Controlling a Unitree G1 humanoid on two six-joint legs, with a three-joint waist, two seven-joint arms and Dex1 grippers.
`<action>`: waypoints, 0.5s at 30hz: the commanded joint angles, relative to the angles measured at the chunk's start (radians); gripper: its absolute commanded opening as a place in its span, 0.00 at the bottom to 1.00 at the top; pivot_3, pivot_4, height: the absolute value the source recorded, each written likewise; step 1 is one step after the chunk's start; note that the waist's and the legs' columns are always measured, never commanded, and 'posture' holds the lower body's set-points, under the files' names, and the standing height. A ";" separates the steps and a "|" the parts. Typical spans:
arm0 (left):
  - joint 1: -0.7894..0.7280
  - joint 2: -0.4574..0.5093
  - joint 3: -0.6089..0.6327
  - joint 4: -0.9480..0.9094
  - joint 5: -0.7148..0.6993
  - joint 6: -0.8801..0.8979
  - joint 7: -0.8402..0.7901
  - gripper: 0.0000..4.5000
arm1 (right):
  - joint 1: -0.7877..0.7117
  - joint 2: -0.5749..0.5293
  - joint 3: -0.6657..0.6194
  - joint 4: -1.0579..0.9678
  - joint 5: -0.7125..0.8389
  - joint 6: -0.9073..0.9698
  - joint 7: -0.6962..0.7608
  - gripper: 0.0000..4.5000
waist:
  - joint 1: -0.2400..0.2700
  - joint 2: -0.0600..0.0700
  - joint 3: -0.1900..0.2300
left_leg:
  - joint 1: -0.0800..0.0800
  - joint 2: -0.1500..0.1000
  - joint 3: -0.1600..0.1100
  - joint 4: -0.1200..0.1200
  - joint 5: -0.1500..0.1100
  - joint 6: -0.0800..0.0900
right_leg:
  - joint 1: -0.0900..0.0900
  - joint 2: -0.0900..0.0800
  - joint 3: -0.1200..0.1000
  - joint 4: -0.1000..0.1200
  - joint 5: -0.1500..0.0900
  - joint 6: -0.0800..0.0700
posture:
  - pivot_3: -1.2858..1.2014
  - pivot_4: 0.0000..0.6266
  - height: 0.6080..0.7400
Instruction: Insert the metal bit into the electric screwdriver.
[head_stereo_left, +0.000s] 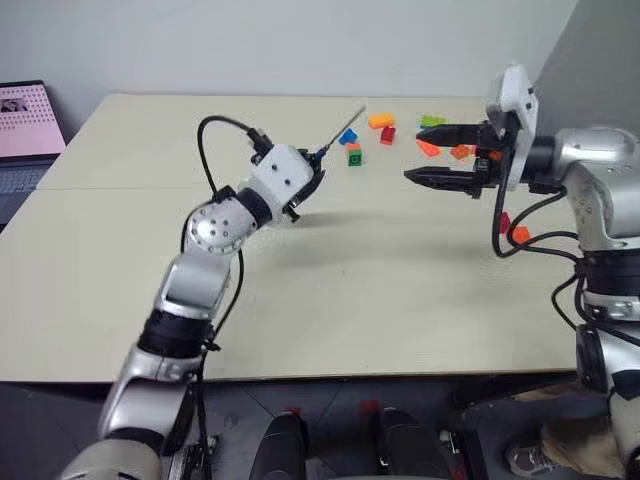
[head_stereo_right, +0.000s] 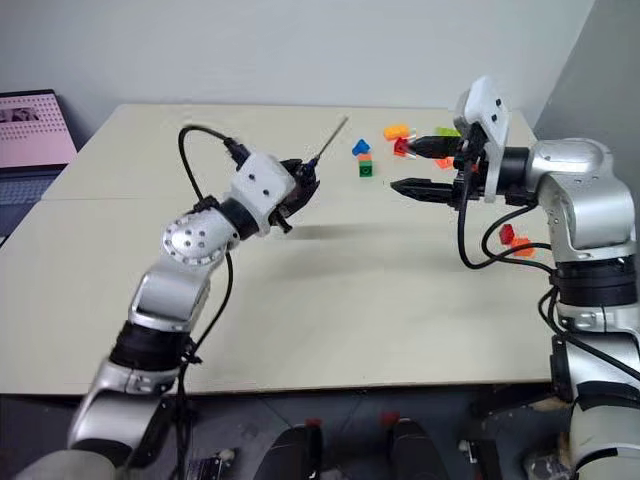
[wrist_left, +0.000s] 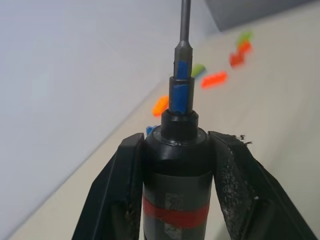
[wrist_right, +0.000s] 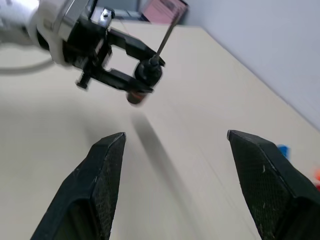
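Left wrist view shows the left gripper (wrist_left: 177, 165) clamped tight on the electric screwdriver (wrist_left: 176, 192), its barrel squeezed between both jaws, and the metal bit (wrist_left: 185, 20) already seated in the tip, jutting straight out beyond them. The right gripper (head_stereo_left: 442, 154) stands well apart with jaws spread wide and nothing between them. Judging by this, insertion looks done; only setting down may remain.
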 joint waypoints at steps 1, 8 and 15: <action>-0.071 0.018 -0.135 0.117 0.097 -0.079 -0.150 0.36 | 0.056 -0.089 -0.032 -0.216 0.011 0.053 -0.019 0.76 | -0.003 0.000 0.000 | -0.001 0.000 0.001 0.000 0.000 0.000 | -0.002 0.000 0.001 0.001 0.000 0.000 | 0.52 0.24 1.00; -0.190 -0.061 -0.310 0.372 0.170 -0.194 -0.408 0.36 | 0.249 -0.231 -0.009 -0.407 0.036 0.117 0.014 0.76 | -0.003 0.000 0.000 | -0.006 0.000 0.000 0.002 0.000 0.000 | -0.005 0.000 0.000 0.001 -0.001 0.000 | 0.52 0.24 1.00; -0.236 -0.134 -0.329 0.574 0.227 -0.292 -0.443 0.36 | 0.330 -0.237 0.013 -0.433 0.022 0.127 -0.035 0.76 | -0.003 0.000 0.000 | -0.005 0.000 0.000 0.004 0.000 0.000 | -0.004 0.000 0.000 0.003 -0.001 0.001 | 0.52 0.24 1.00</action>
